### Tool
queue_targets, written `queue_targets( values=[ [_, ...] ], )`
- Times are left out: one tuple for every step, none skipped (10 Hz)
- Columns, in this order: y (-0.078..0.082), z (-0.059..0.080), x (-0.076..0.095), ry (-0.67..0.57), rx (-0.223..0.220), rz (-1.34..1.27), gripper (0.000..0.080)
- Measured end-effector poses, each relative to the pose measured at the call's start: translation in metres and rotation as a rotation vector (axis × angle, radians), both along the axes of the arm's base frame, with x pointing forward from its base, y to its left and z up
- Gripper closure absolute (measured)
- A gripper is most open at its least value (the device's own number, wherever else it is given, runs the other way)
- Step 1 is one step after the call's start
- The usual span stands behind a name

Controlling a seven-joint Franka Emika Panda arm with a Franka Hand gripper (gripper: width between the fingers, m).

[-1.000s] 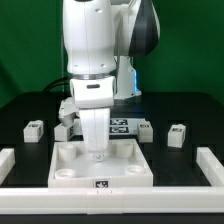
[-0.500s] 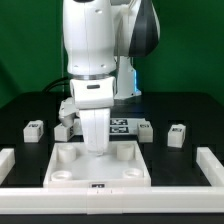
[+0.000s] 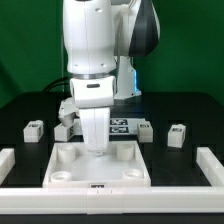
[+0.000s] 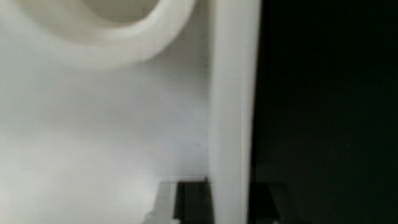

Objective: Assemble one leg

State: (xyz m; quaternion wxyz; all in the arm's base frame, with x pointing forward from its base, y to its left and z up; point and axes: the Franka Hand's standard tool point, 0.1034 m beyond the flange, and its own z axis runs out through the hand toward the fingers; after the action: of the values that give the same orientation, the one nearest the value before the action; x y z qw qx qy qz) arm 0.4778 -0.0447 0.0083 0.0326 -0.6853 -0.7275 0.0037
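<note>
The large white panel (image 3: 120, 170) with round corner sockets lies flat in the middle of the table. My gripper (image 3: 95, 151) reaches straight down onto its back part. In the wrist view the two dark fingers straddle the panel's raised rim (image 4: 228, 110), with my gripper (image 4: 228, 203) closed on it, and one round socket (image 4: 107, 25) is close by. Several small white legs with tags stand on the table: one at the far left (image 3: 34, 128), one at the right (image 3: 177, 135), and two beside the arm (image 3: 63, 130) (image 3: 146, 130).
The marker board (image 3: 122, 126) lies behind the panel, partly hidden by the arm. White rails border the work area at the exterior view's left (image 3: 8, 163), right (image 3: 212, 165) and front (image 3: 110, 206).
The panel has slid a little toward the front rail with the gripper on it; the tag on its front edge sits lower. Almost no motion in the last half second.
</note>
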Motion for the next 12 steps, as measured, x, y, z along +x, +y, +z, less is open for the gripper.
queue_targets(
  values=[
    [0.006, 0.000, 0.001, 0.001, 0.000, -0.032, 0.0742],
    [0.024, 0.001, 0.002, 0.001, 0.008, -0.060, 0.0742],
    [0.040, 0.001, 0.003, 0.002, 0.016, -0.058, 0.0742],
    [0.054, 0.001, 0.003, 0.004, 0.023, -0.085, 0.0742],
    [0.066, 0.001, 0.005, 0.005, 0.030, -0.094, 0.0742],
    [0.072, 0.001, 0.007, 0.003, 0.036, -0.090, 0.0742],
    [0.083, 0.001, 0.010, 0.000, 0.042, -0.089, 0.0742],
    [0.092, 0.001, 0.013, 0.002, 0.047, -0.091, 0.0742],
    [0.102, 0.000, 0.014, 0.012, 0.052, -0.083, 0.0742],
    [0.108, -0.001, 0.015, 0.016, 0.054, -0.075, 0.0742],
    [0.114, 0.000, 0.015, 0.014, 0.058, -0.067, 0.0742],
    [0.114, 0.001, 0.016, 0.012, 0.060, -0.058, 0.0742]
  ],
)
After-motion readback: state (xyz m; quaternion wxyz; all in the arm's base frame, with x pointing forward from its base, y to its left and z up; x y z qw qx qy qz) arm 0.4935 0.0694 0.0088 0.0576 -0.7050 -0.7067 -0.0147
